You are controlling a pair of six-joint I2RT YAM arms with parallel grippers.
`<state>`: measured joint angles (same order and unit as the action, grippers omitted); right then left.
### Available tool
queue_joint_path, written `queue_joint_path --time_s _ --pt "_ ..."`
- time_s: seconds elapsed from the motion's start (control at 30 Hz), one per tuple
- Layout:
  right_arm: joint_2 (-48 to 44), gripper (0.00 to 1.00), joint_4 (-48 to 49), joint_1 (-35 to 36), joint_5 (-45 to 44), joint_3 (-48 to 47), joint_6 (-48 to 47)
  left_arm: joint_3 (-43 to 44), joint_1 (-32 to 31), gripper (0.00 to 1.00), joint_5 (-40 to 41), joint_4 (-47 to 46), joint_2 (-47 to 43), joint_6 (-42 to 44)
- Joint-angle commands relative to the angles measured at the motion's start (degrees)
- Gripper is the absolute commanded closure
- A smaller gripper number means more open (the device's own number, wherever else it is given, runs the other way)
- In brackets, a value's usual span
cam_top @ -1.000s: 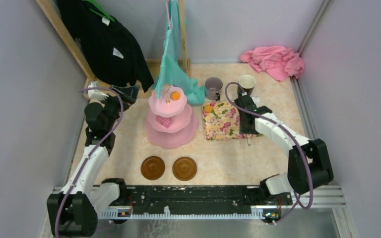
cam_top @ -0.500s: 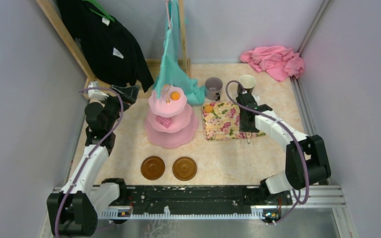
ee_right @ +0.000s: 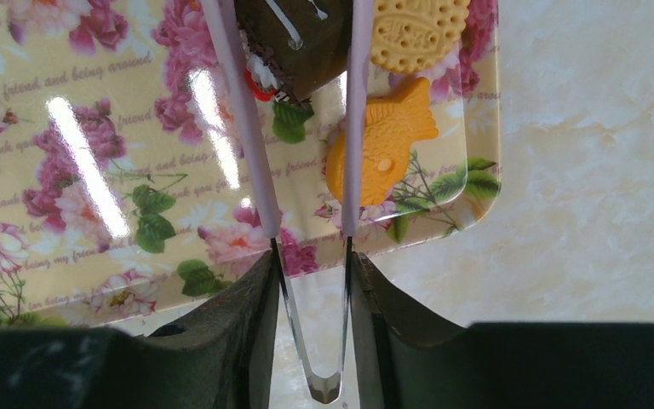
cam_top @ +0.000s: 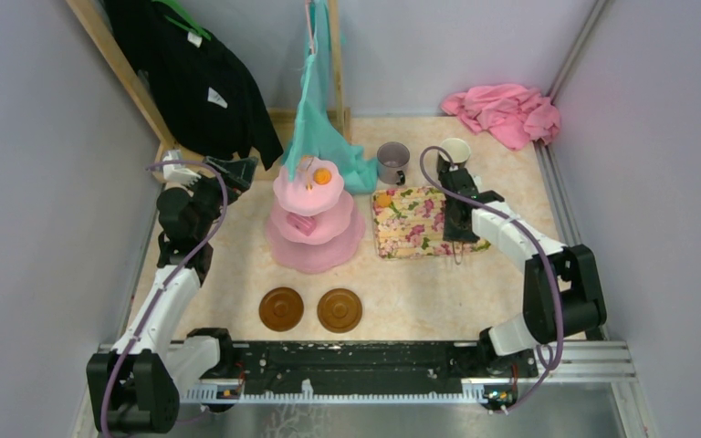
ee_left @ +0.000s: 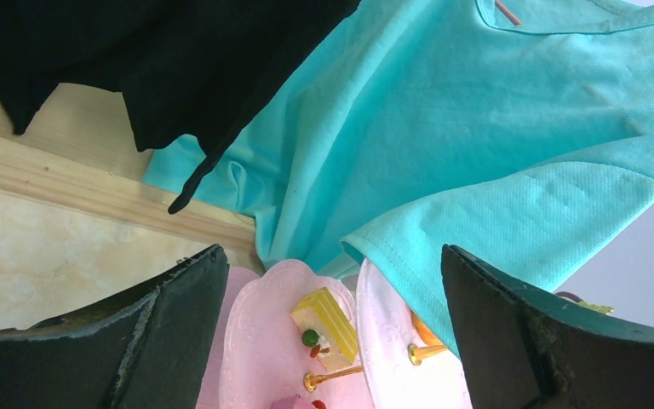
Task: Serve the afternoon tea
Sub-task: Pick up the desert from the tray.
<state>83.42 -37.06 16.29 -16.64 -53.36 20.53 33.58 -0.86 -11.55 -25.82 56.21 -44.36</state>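
Note:
The pink three-tier stand [cam_top: 315, 245] holds an orange cake [cam_top: 323, 174] on top and a pink cake [cam_top: 300, 224] lower down. The left wrist view shows a yellow cake [ee_left: 328, 324] on a tier [ee_left: 255, 349]. My left gripper [cam_top: 230, 169] [ee_left: 330, 256] stands open, left of the stand. My right gripper [cam_top: 457, 235] [ee_right: 311, 264] is shut on pink-armed tongs [ee_right: 353, 102] over the floral tray [cam_top: 411, 228] [ee_right: 94, 170]. A brown cake [ee_right: 306, 43] sits between the tong arms. A grey mug [cam_top: 392, 161], a black white-lined mug [cam_top: 455, 151] and two brown discs [cam_top: 281, 308] [cam_top: 339, 310] stand on the table.
On the tray lie an orange fish-shaped cake [ee_right: 383, 149], a round biscuit [ee_right: 417, 30] and an orange cake [cam_top: 382, 198]. Teal fabric [cam_top: 315, 100] [ee_left: 443, 111] hangs over the stand's top tier. A black garment [cam_top: 192, 82] hangs at the back left. A pink cloth [cam_top: 507, 111] lies at the back right.
My right wrist has shifted slightly to the right at the tray's right edge, tongs still held. The left arm has not moved.

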Motion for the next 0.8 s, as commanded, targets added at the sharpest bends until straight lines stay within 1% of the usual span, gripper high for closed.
queue_joint_path --time_s 0.0,0.23,0.37,0.57,0.77 --pt "0.0 0.7 2.0 -0.7 0.3 -1.1 -0.5 -0.2 0.4 0.01 -0.3 -2.5 0.2 0.2" --pt "-2.2 0.87 1.6 -0.7 1.3 -0.4 -0.1 -0.2 0.4 0.01 -0.3 -2.5 0.0 0.1" --pt "-4.4 0.99 0.8 -0.6 2.3 -0.4 0.2 -0.2 0.4 0.01 -0.3 -2.5 -0.1 0.1" --pt "-7.6 1.0 -0.6 0.9 2.1 -1.2 0.6 -0.3 0.5 0.01 -0.2 -2.4 -0.2 0.1" --pt "-10.0 1.0 -3.1 5.7 -0.3 -3.2 1.9 -0.3 0.6 0.01 0.0 -2.3 -0.5 0.2"
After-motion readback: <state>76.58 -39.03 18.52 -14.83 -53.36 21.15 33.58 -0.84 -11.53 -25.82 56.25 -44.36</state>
